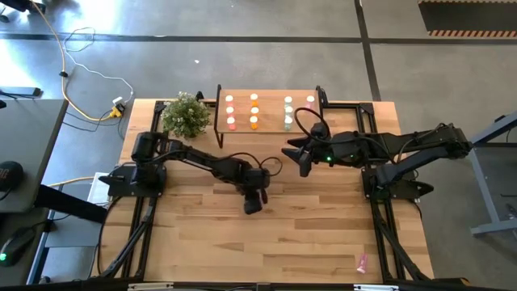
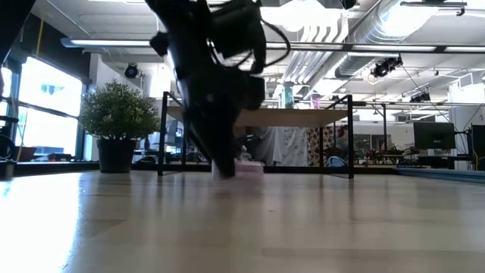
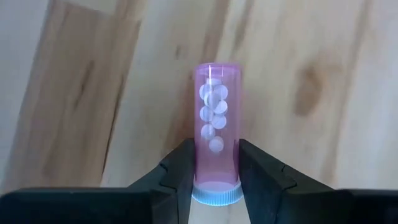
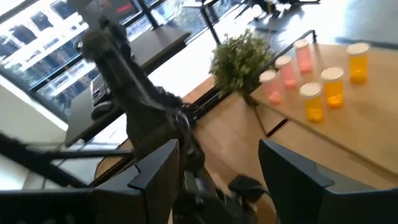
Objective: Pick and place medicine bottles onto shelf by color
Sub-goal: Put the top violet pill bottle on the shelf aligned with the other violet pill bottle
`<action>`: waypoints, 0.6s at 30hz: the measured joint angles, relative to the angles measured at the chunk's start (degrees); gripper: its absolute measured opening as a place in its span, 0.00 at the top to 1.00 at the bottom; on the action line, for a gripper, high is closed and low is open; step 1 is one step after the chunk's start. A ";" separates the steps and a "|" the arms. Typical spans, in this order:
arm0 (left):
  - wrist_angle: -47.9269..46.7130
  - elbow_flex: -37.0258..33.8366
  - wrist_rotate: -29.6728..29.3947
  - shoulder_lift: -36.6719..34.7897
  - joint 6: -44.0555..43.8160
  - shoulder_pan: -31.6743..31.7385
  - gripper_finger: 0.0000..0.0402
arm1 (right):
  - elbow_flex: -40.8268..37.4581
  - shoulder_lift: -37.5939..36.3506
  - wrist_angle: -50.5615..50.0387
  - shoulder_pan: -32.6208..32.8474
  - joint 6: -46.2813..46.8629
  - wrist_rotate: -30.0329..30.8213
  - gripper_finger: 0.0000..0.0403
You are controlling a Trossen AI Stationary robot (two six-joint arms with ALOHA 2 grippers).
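A pink medicine bottle (image 3: 216,137) with white pills and a pale cap is held on its side just above the wooden table, seen low down in the low view (image 2: 247,168). My left gripper (image 1: 254,202) is shut on it at the table's middle. The shelf (image 1: 271,113) stands at the far edge on black legs and carries upright pink (image 1: 229,111), orange (image 1: 254,111) and pale green (image 1: 287,115) bottles in rows. Another pink bottle (image 1: 362,261) lies near the table's front right corner. My right gripper (image 1: 294,153) hangs open above the table in front of the shelf, with nothing between its fingers (image 4: 217,180). My left gripper pinches the pink bottle's body just beyond its cap (image 3: 216,173) between its two fingers (image 3: 180,174). The fingers come steeply from above and lie across the bottle. The bottle is held just above the table top, its closed end pointing away from the gripper.
A small potted plant (image 1: 187,115) stands at the shelf's left end. Black frame rails (image 1: 380,226) run along the table's left and right sides. Bare wood lies between the grippers and the near edge.
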 joint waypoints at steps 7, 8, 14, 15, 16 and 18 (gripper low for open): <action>-9.72 0.12 -0.02 -6.99 9.34 -0.32 0.75 | 0.00 0.00 -1.93 0.02 -0.42 -6.45 0.47; -10.84 0.11 -0.31 -8.14 10.45 -0.41 0.75 | 0.00 0.00 -2.42 0.02 -0.40 -7.01 0.47; -15.30 0.22 -0.36 -14.96 14.58 -0.83 0.75 | 0.00 0.00 -4.49 0.00 -0.38 -9.63 0.47; -16.34 0.22 -0.38 -16.17 15.02 -0.82 0.75 | 0.00 0.00 -4.65 0.00 -0.24 -10.31 0.47; -17.40 0.22 -0.43 -17.41 15.42 -0.81 0.75 | 0.00 0.05 -4.75 0.00 -0.24 -10.67 0.47; -18.33 0.25 -0.47 -19.71 16.07 -0.79 0.75 | 0.00 0.09 -4.92 0.01 -0.40 -11.48 0.47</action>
